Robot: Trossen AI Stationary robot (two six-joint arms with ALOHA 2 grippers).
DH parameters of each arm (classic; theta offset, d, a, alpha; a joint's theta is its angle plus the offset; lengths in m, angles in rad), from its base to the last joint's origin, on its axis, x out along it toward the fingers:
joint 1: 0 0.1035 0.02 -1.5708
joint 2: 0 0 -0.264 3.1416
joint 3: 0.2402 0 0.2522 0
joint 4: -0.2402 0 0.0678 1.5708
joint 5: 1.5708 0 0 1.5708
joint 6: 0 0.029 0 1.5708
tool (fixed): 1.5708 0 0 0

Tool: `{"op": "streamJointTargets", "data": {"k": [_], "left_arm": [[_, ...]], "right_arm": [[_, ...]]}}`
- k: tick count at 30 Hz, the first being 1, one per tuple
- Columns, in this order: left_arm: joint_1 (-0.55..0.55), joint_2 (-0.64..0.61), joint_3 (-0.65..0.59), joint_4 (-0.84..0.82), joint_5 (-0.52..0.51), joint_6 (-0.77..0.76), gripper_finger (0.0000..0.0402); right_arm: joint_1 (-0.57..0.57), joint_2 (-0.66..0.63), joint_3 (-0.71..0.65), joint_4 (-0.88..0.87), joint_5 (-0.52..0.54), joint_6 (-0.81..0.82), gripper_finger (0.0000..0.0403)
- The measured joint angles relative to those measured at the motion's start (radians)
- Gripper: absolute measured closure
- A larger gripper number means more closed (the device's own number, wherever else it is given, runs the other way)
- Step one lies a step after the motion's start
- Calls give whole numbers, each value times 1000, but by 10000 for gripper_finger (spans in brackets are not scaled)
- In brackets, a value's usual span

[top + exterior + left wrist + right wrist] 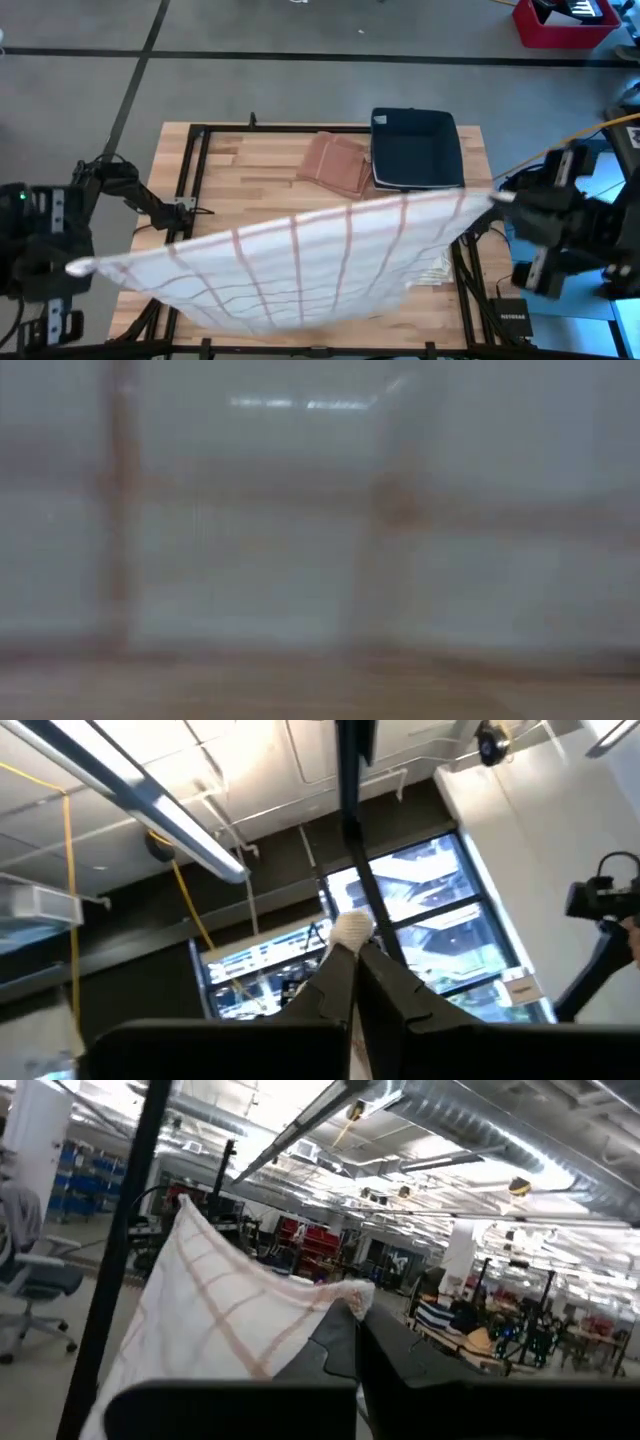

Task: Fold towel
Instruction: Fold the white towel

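A white towel (300,260) with thin reddish grid lines is stretched in the air above the wooden table (260,165), from left to right. My left gripper (78,267) is shut on its left corner, off the table's left near corner. My right gripper (497,196) is shut on its right corner, beyond the table's right edge. The towel's lower edge (300,322) sags toward the table's near edge. In the low view the towel (320,540) fills the picture as a blur. Both wrist views look up into the room. My left gripper pinches the towel's left corner (352,928) between its two shut fingers; only a small white tuft shows past the fingertips (340,965). The fingers slant upward, and the towel runs off toward the right arm, lifted. My right gripper pinches the towel's right corner (348,1294) between its two shut fingers (340,1330). The fingers slant slightly upward. From the corner the cloth (200,1320) spreads away toward the left arm, its top edge drawn fairly taut.
A folded reddish-brown cloth (335,163) lies on the table's far middle, next to a dark blue bin (415,148) at the far right. A pale cloth (435,268) shows on the table below the towel's right part. A red box (560,22) stands on the floor beyond.
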Motion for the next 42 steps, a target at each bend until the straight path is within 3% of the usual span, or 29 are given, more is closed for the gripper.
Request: {"op": "streamJointTargets", "data": {"k": [5, 11, 20, 25, 33, 39, 42], "left_arm": [[0, -14, 11, 0, -66, 93, 401], [37, -18, 6, -11, -310, 145, 401], [80, -71, -58, -107, -313, 218, 401], [125, -132, -113, -173, -323, 192, 401], [171, -257, -192, -165, -333, 162, 401], [197, -348, -288, -161, -392, 29, 401], [206, -384, -352, -162, -415, -17, 401]], "right_arm": [[-49, -5, 74, -62, 28, 1, 400], [-165, -48, 6, -238, 103, 73, 400], [-348, -53, -83, -644, 209, 311, 400], [-434, -64, -87, -934, 204, 499, 400], [-549, -121, -85, -1241, 207, 732, 400], [-625, -130, -85, -1450, 143, 935, 400], [-666, -130, -85, -1563, 60, 1066, 400]]}}
